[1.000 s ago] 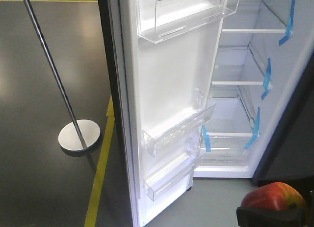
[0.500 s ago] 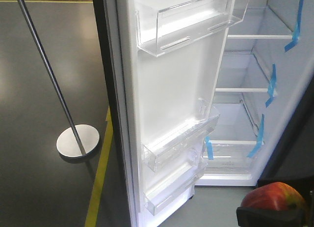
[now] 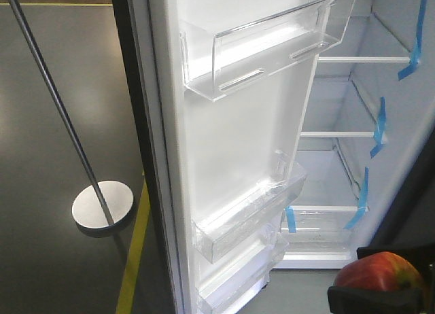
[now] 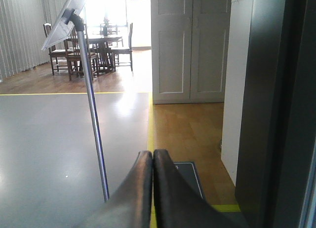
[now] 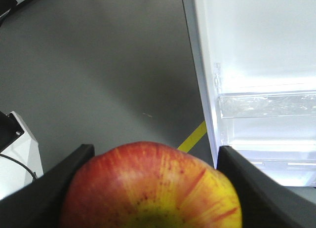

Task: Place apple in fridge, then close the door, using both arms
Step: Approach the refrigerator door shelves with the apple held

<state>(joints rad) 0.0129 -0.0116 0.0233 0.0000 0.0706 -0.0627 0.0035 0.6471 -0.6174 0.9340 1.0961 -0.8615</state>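
The red apple (image 3: 380, 272) with its yellow-green patch sits at the bottom right of the front view, and my right gripper (image 5: 153, 188) is shut on it; the apple (image 5: 150, 188) fills the space between the black jaws. The fridge (image 3: 340, 164) stands open ahead, white inside, with glass shelves marked by blue tape. Its door (image 3: 238, 144) swings out toward me, white inner face showing clear bins. In the left wrist view my left gripper (image 4: 152, 156) is shut with nothing in it, pointing past the dark outer face of the door (image 4: 276, 114).
A metal pole on a round silver base (image 3: 102, 204) stands on the dark floor left of the door; the pole (image 4: 96, 139) also shows in the left wrist view. A yellow floor line (image 3: 136, 259) runs beside the door. Chairs and a table (image 4: 91, 48) are far back.
The fridge and door have grown larger and shifted down in the front view, so I have come closer. The apple stays held in the right gripper at the same spot.
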